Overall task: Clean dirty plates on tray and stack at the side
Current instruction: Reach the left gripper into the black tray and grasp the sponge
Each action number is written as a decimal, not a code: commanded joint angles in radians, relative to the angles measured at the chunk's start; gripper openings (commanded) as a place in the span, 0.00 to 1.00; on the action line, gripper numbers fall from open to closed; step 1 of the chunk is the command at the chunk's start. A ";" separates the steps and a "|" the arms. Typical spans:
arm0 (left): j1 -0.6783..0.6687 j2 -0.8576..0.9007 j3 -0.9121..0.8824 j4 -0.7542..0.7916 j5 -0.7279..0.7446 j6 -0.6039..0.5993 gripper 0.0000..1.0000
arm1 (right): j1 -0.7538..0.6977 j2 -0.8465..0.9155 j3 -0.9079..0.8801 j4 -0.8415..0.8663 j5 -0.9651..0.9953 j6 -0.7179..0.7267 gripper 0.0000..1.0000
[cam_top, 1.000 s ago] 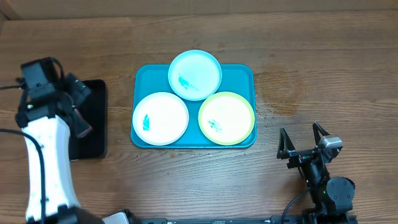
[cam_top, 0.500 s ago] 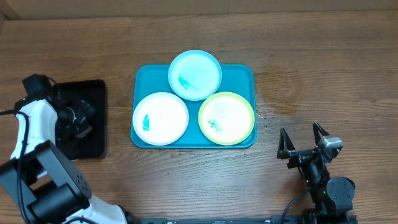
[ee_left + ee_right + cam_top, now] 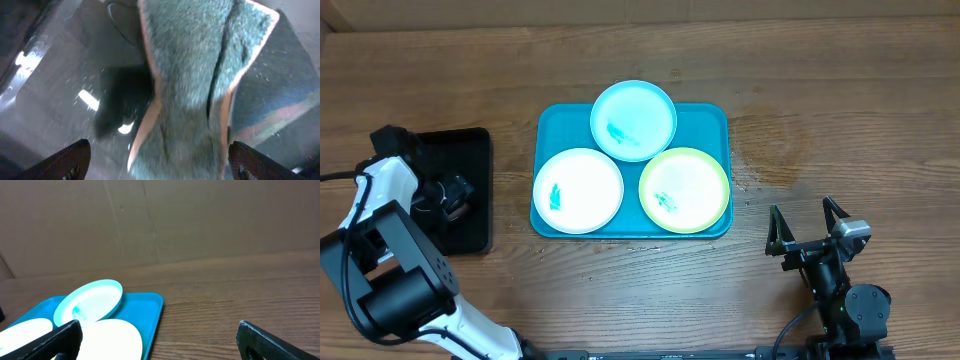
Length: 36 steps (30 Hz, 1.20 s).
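The turquoise tray (image 3: 713, 119) lies mid-table and holds three plates: a pale blue plate (image 3: 634, 120) at the back, a white plate (image 3: 578, 190) front left and a yellow-green plate (image 3: 684, 189) front right, each with a teal smear. My left gripper (image 3: 445, 195) is down over the black tray (image 3: 470, 150) at the left. In the left wrist view it is open (image 3: 160, 162) with a grey-green sponge with orange edging (image 3: 190, 90) between its fingertips. My right gripper (image 3: 810, 225) is open and empty at the front right. Its wrist view shows the tray (image 3: 147, 307) and the pale blue plate (image 3: 90, 300).
The black tray has a glossy wet-looking floor (image 3: 55, 90). A brown cardboard wall (image 3: 200, 220) stands behind the table. Bare wood tabletop (image 3: 840, 120) lies right of the turquoise tray.
My left arm has swung down from above the table's left side onto the black tray, and its gripper now sits low over the sponge. The right arm and the plates have not moved.
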<state>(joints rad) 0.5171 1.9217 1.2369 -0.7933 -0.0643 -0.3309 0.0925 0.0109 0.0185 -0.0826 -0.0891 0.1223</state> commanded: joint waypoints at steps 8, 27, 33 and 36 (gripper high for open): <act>0.000 0.093 0.015 0.064 0.060 0.119 0.42 | 0.003 -0.008 -0.010 0.005 0.006 -0.002 1.00; 0.000 0.096 0.015 0.320 0.054 0.118 1.00 | 0.004 -0.008 -0.010 0.005 0.006 -0.002 1.00; 0.000 0.096 0.015 0.328 0.053 0.126 0.45 | 0.004 -0.008 -0.010 0.005 0.006 -0.002 1.00; 0.000 0.096 0.015 0.314 0.053 0.126 0.04 | 0.003 -0.008 -0.010 0.005 0.006 -0.002 1.00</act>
<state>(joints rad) 0.5137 1.9938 1.2610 -0.4686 -0.0193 -0.2241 0.0925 0.0109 0.0185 -0.0814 -0.0891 0.1230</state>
